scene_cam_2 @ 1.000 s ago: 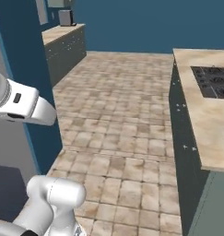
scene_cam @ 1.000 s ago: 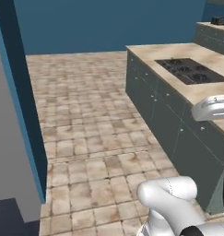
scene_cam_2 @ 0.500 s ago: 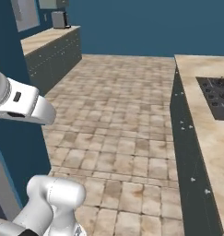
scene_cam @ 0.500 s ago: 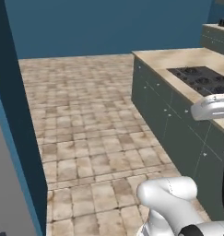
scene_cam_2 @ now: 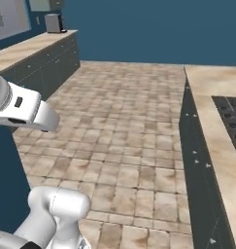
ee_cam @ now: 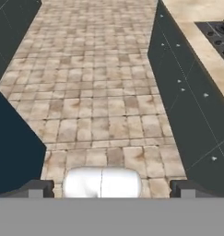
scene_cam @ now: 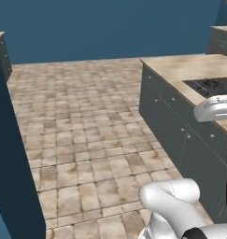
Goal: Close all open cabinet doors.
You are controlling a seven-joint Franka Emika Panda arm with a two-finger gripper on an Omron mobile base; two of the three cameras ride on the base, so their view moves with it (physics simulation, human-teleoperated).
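Transit step, pincer (ee_cam: 109,188) spread wide and empty, island cabinets (ee_cam: 187,97) to its right; next, finding an open door.

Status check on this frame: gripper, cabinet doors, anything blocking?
Gripper open, holding nothing. Island cabinet doors look flush, none seen ajar. Tiled floor ahead; dark blue panel close on left.

A tan tiled floor (scene_cam: 87,121) runs between grey-green counters (scene_cam_2: 37,63) with beige tops, under a blue wall (scene_cam: 101,28).
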